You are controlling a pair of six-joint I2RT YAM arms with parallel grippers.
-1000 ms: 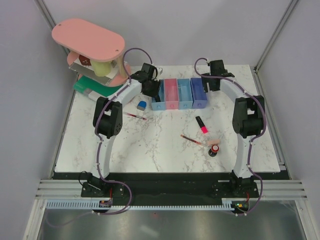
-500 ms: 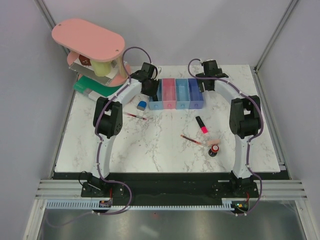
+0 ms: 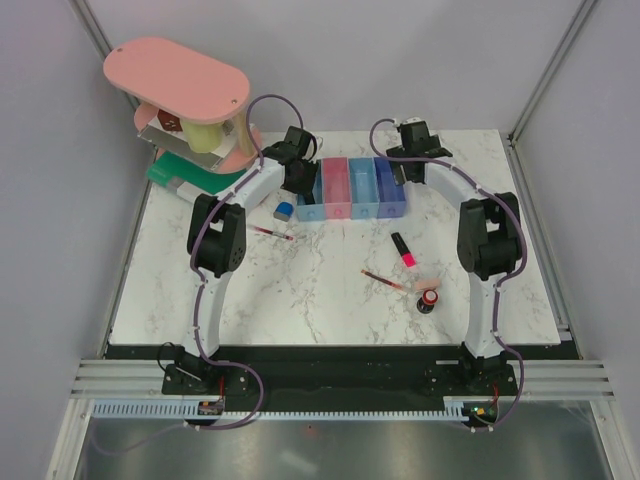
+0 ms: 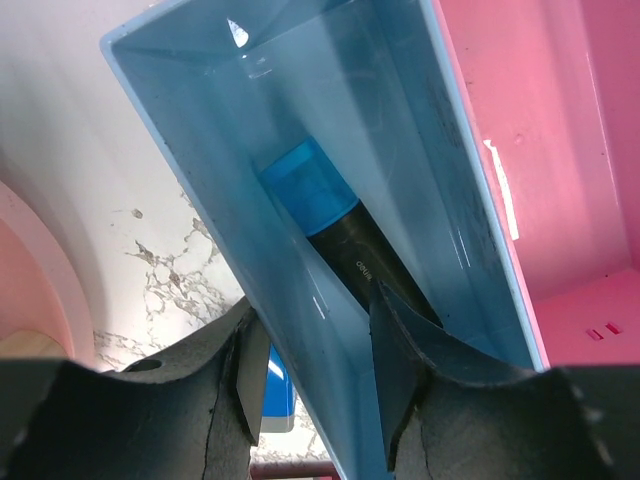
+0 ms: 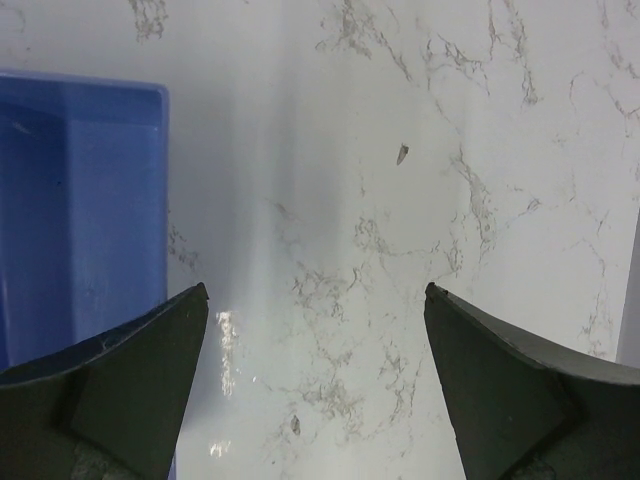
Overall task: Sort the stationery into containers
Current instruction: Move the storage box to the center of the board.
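Where the left wrist view is blocked: lower end of the blue-capped marker [image 4: 330, 215], lying in the end light blue bin [image 4: 180, 130], hidden behind a finger [image 4: 400, 370].
Unclear: whether that finger touches marker or bin wall.
Left pincer [image 4: 312, 300]: part open, astride the bin's outer wall, one finger inside, one outside; grips nothing I can see.
Right pincer [image 5: 315, 380]: wide open, empty, over the counter [image 5: 400, 250] just beside the purple-blue bin [image 5: 70, 200], which is cut off at frame edge.
Bin row [image 3: 350, 210]: four, side by side.
Loose on counter: pink marker [image 3: 403, 250], red pen [image 3: 383, 279], eraser [image 3: 430, 285], knob [image 3: 429, 301] by right arm; blue-white block [image 3: 284, 210], second red pen [image 3: 270, 232] by left arm.
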